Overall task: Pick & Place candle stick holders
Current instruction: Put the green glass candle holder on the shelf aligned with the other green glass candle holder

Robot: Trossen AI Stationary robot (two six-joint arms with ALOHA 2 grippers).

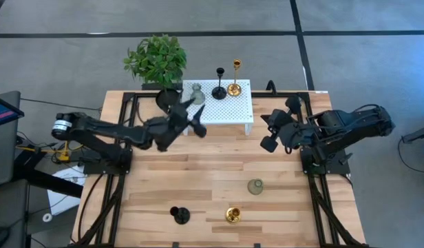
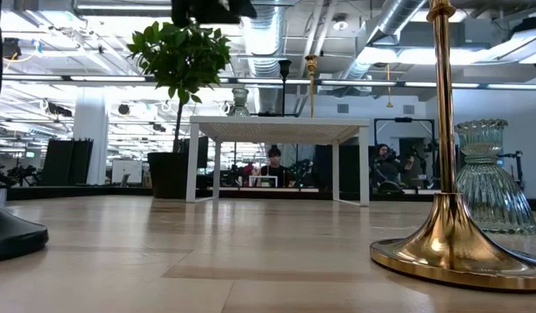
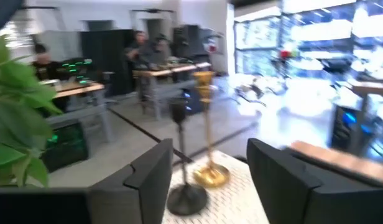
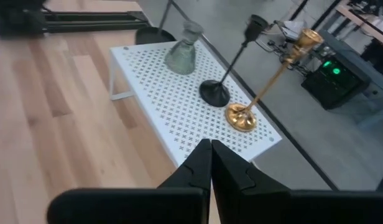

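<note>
Three holders on white perforated shelf; left pincer wide, empty, beside it; right pincer closed, empty.

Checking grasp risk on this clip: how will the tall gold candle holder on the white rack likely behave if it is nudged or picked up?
The gold candle holder has a long slim stem over a small round base, so it probably tips easily. Its shiny finish looks slippery to grip. It stands on the white rack close to the black candle holder, so a fall could hit that.
</note>
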